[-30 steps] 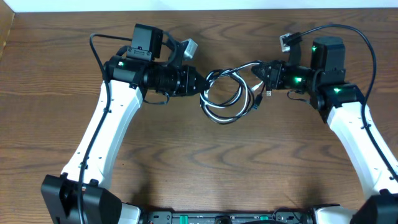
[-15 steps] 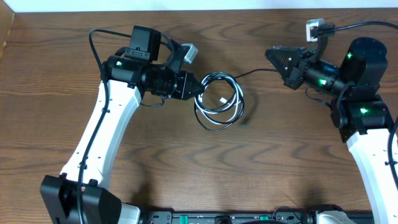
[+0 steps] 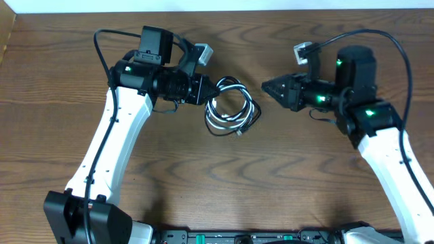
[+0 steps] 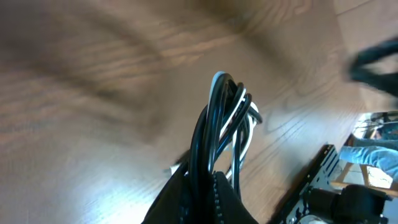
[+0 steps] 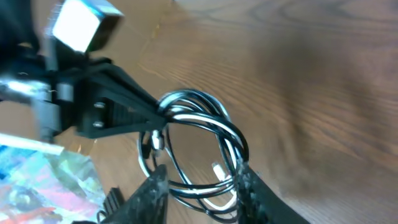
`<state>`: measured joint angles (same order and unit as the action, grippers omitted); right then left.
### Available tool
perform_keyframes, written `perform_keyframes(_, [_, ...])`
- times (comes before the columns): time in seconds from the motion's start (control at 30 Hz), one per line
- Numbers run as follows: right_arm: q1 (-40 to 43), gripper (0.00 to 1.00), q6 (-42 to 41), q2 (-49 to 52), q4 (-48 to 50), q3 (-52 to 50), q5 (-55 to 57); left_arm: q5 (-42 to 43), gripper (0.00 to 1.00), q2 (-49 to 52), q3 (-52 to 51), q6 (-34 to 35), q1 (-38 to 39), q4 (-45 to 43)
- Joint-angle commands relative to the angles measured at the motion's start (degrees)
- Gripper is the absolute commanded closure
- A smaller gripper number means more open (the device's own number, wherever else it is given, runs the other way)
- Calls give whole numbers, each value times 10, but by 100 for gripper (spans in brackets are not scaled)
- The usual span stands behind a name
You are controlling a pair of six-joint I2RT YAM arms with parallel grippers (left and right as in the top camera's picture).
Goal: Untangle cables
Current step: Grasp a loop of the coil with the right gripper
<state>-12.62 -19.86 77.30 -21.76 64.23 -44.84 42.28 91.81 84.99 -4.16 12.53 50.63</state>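
The cables hang above the table, black and white coiled in one roundish loop between the arms. Left gripper is clamped on the loop's near rim. Right gripper, part-open and empty, points at its far side, just apart. Only the right wrist view shows those jaws parted

- Two cables, a thin black cord and a thin white cord, are wound together into one small, tangled bundle of overlapping loops.
- The bundle is above mid-table, its upper-left edge pinched in the left gripper, where the strands run side by side.
- A small white plug end shows at the lower edge.
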Motion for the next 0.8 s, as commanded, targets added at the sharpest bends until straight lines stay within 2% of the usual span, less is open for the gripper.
perform_keyframes(0.0, [-18, 66, 32, 30, 18, 7, -3, 68, 93, -4, 3, -14, -2, -15])
perform_keyframes(0.1, [-31, 64, 45, 36, 38, 7, -10, 98, 92, -4, 3, 1, -2, -16])
perform_keyframes(0.17, [-42, 64, 22, 35, 60, 7, -18, 69, 93, -3, 3, 68, -2, -15])
perform_keyframes(0.23, [-50, 65, -33, 35, 78, 7, -15, 32, 93, -3, 3, 138, -2, -17])
perform_keyframes(0.27, [-59, 68, -107, 35, 79, 7, 17, 15, 93, -3, 3, 182, -2, -25])
perform_keyframes(0.47, [-97, 69, -261, 63, 78, 7, 113, 16, 93, -3, 3, 292, -2, -62])
perform_keyframes(0.6, [-104, 68, -310, 95, 141, 7, 115, 16, 93, -3, 3, 325, -2, -62])
perform_keyframes(0.77, [-109, 68, -346, 125, 205, 7, 106, 18, 93, -3, 3, 332, 1, -62])
